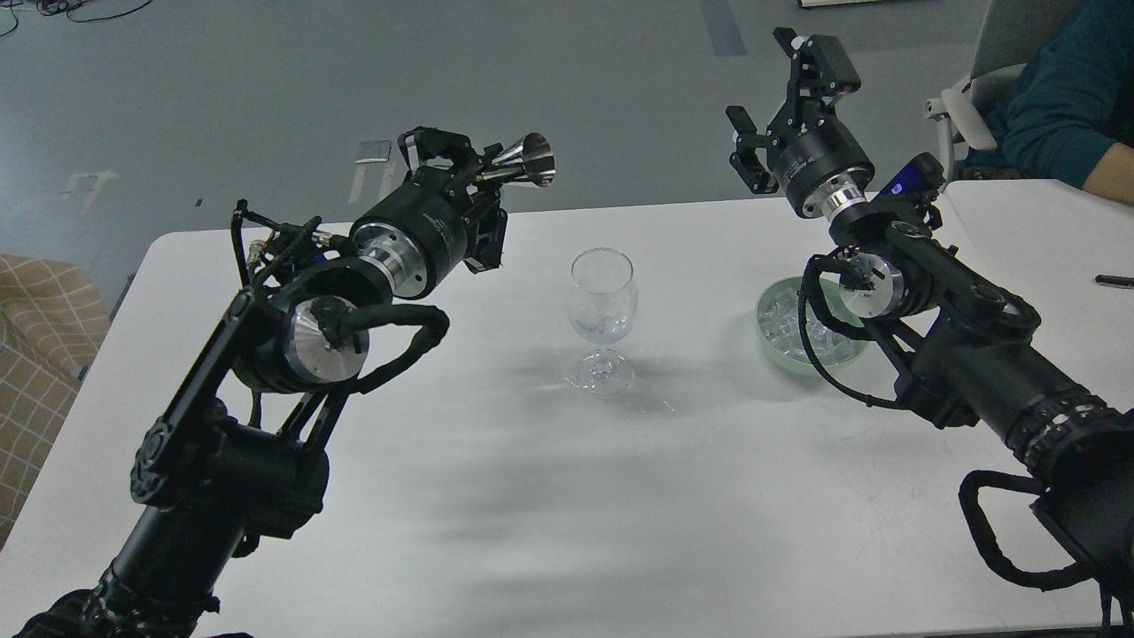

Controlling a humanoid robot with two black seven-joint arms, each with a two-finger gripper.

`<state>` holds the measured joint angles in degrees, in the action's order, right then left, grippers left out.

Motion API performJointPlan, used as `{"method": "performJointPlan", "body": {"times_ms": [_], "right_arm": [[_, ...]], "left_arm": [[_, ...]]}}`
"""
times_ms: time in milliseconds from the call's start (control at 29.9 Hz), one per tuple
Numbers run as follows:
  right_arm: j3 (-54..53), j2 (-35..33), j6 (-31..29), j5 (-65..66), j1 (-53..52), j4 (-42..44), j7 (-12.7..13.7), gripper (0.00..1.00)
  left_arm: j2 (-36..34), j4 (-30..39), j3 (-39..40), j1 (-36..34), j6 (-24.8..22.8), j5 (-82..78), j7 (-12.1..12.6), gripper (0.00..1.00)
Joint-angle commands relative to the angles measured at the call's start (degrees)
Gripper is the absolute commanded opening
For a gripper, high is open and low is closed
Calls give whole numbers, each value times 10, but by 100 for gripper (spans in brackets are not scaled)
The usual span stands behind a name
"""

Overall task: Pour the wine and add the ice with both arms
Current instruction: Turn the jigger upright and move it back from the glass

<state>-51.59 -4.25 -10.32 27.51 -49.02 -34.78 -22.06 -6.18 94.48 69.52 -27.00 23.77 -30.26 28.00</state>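
A clear wine glass (603,306) stands upright at the middle of the white table (620,496). A little clear wine (602,330) lies in its bowl, barely visible. My left gripper (474,168) is shut on a shiny metal jigger (524,165), held up and to the left of the glass, its mouth tilted up and right. A pale green bowl (772,347) holds several ice cubes (784,323), partly hidden by my right arm. My right gripper (780,97) is open and empty, raised above and behind the bowl.
A person's teal-sleeved arm (1059,106) rests at the far right corner by a chair (966,106). A dark pen (1114,281) lies at the right table edge. A checked cushion (40,346) sits left of the table.
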Motion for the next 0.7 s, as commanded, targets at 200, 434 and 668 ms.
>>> {"method": "performJointPlan", "body": {"times_ms": [200, 434, 668], "right_arm": [[11, 0, 0, 0, 0, 0, 0, 100], [11, 0, 0, 0, 1, -1, 0, 100], [11, 0, 0, 0, 1, -1, 1, 100]], "left_arm": [[4, -47, 141, 113, -90, 162, -26, 15], [35, -133, 212, 175, -228, 170, -48, 21], [59, -209, 263, 179, -264, 172, -64, 23]]}}
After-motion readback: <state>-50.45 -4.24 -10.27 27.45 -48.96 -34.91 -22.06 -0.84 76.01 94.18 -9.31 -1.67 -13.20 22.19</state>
